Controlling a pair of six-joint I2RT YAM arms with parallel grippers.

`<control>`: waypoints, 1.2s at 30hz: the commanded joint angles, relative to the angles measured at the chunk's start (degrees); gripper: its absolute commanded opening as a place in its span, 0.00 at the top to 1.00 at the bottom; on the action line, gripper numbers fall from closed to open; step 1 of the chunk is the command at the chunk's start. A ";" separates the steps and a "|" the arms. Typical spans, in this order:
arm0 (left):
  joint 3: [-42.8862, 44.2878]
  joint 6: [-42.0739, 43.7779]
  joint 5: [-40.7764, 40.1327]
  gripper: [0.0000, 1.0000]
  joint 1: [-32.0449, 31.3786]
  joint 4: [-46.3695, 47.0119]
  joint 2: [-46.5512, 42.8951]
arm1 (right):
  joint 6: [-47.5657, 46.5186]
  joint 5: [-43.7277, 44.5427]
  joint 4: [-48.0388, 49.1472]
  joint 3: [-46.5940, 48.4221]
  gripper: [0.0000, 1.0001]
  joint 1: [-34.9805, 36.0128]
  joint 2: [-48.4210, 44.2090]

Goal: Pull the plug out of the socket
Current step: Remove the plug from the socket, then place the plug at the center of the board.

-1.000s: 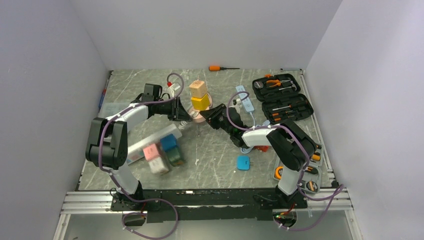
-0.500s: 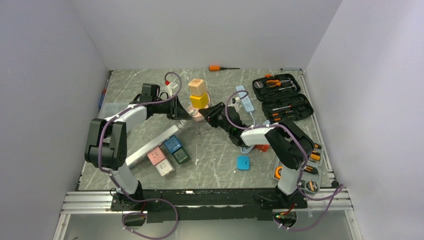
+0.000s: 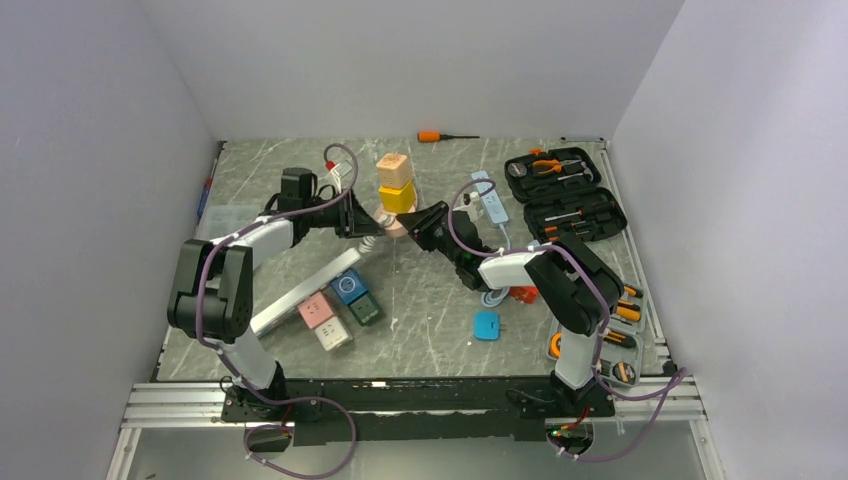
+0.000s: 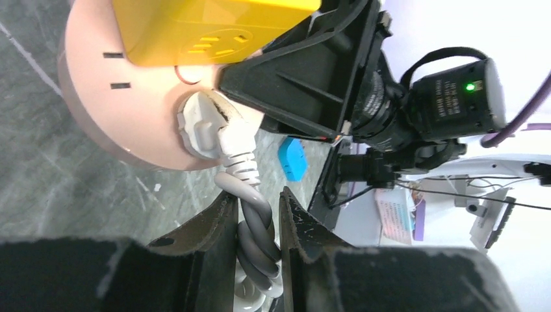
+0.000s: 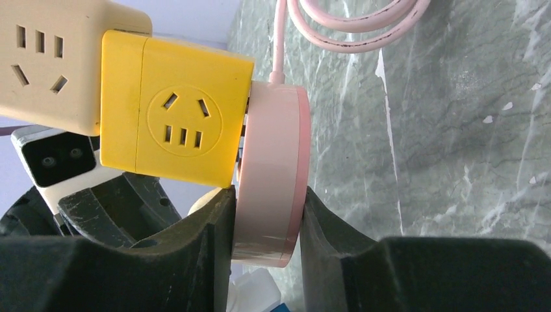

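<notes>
The white power strip (image 3: 300, 292) with pastel outlets lies on the marbled surface (image 3: 430, 300) at front left, the left fingers (image 4: 209, 233) clamp a grey cord (image 4: 253, 234) just behind the white plug (image 4: 208, 127) seated in a round pink disc (image 5: 268, 175), whose rim the right fingers (image 5: 201, 247) pinch.

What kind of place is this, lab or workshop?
Probably a robot test cell in a lab: plain white walls box in a marble-patterned table, the left arm and right arm are bolted to an aluminium rail, and an open tool case lies nearby.
</notes>
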 commanded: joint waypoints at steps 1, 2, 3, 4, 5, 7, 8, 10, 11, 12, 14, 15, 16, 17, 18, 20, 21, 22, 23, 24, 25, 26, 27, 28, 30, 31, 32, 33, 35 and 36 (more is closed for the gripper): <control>-0.93 -27.26 27.34 1.00 -2.59 43.61 -10.37 | -9.28 7.92 -16.70 -2.28 1.00 -0.80 6.45; -2.58 -37.85 26.93 1.00 -2.59 59.11 -9.53 | -9.39 7.91 -16.89 -2.18 1.00 -0.79 6.56; -2.77 -54.48 27.02 1.00 -2.58 74.90 -7.48 | -9.33 7.89 -17.37 -1.87 1.00 -0.77 6.80; -1.43 -63.58 27.28 1.00 -2.59 89.20 -4.38 | -9.39 7.82 -17.62 -1.72 1.00 -0.79 6.86; 0.23 -71.50 28.00 1.00 -2.59 93.46 -1.39 | -9.43 7.78 -17.54 -1.69 1.00 -0.76 6.95; -0.38 -71.85 28.06 1.00 -1.83 94.00 -0.05 | -9.29 7.64 -17.49 -1.76 1.00 -0.78 7.13; -1.28 -70.54 28.35 1.00 -1.77 93.80 -0.48 | -9.19 7.54 -17.29 -1.82 1.00 -0.79 7.10; -2.38 -71.20 28.79 1.00 -2.03 93.86 -0.04 | -9.18 7.42 -16.89 -2.23 1.00 -0.79 6.70; -3.15 -71.07 29.04 1.00 -2.12 93.91 0.00 | -9.11 7.45 -16.75 -2.41 1.00 -0.89 6.25; -4.17 -70.34 29.41 1.00 -2.21 93.74 -0.21 | -9.02 7.33 -16.38 -2.71 1.00 -1.14 5.83; -5.89 -69.59 30.67 1.00 -2.24 93.67 -0.10 | -9.09 6.90 -15.35 -3.14 1.00 -1.84 4.57; -6.78 -69.60 31.34 1.00 -2.13 93.71 0.22 | -9.34 6.66 -15.27 -3.22 1.00 -2.32 3.88; -7.72 -69.52 31.85 1.00 -1.88 93.67 0.66 | -9.58 6.52 -15.26 -3.26 1.00 -2.91 2.98; -9.07 -69.05 32.56 1.00 -1.56 93.67 1.09 | -9.92 6.60 -15.36 -3.46 1.00 -3.38 1.94; -9.98 -68.45 33.33 1.00 -1.15 93.71 1.68 | -10.26 6.57 -15.17 -3.79 1.00 -3.83 0.98; -11.02 -67.51 34.72 1.00 -0.11 93.67 3.59 | -10.70 6.57 -14.99 -4.57 1.00 -4.62 -0.98; -11.16 -67.14 35.01 1.00 0.40 93.67 4.64 | -10.88 6.59 -14.78 -5.07 1.00 -4.77 -2.01; -10.97 -66.92 35.23 1.00 0.94 93.67 5.86 | -10.95 6.65 -14.74 -5.54 1.00 -4.85 -3.07; -10.70 -66.96 35.38 1.00 1.41 93.69 7.75 | -11.04 6.66 -14.64 -6.01 1.00 -4.83 -3.85; -10.16 -67.11 35.59 1.00 1.71 93.67 9.23 | -11.28 6.78 -14.50 -6.48 1.00 -4.89 -4.52; -9.61 -67.31 35.58 1.00 2.02 93.69 10.80 | -11.38 6.83 -14.43 -6.97 1.00 -4.92 -5.27; -9.14 -67.55 35.38 1.00 2.26 93.69 12.25 | -11.57 6.96 -14.31 -7.54 1.00 -4.93 -5.84; -8.66 -67.69 35.15 1.00 2.40 93.67 13.78 | -11.69 7.15 -14.26 -7.83 1.00 -4.92 -6.47; -8.14 -67.91 34.88 1.00 2.35 93.67 15.09 | -11.92 7.40 -14.23 -8.21 1.00 -4.93 -7.05; -7.02 -68.80 34.12 1.00 2.29 93.69 18.20 | -12.55 7.62 -14.24 -8.34 1.00 -4.97 -7.94; -6.33 -69.36 33.89 1.00 2.21 93.69 19.62 | -12.67 7.62 -14.27 -8.24 1.00 -4.93 -8.21; -5.41 -70.12 33.73 0.98 2.10 93.67 21.06 | -12.92 7.52 -14.25 -8.08 1.00 -4.82 -8.46; -4.52 -70.68 33.50 0.96 1.93 93.71 22.10 | -13.09 7.38 -14.21 -7.90 1.00 -4.79 -8.58; -1.70 -71.44 33.71 0.94 1.66 93.68 23.87 | -13.40 7.37 -14.19 -7.59 1.00 -4.86 -8.89; 0.10 -72.14 33.89 0.93 1.63 93.67 24.76 | -13.41 7.22 -14.10 -7.58 1.00 -4.81 -8.96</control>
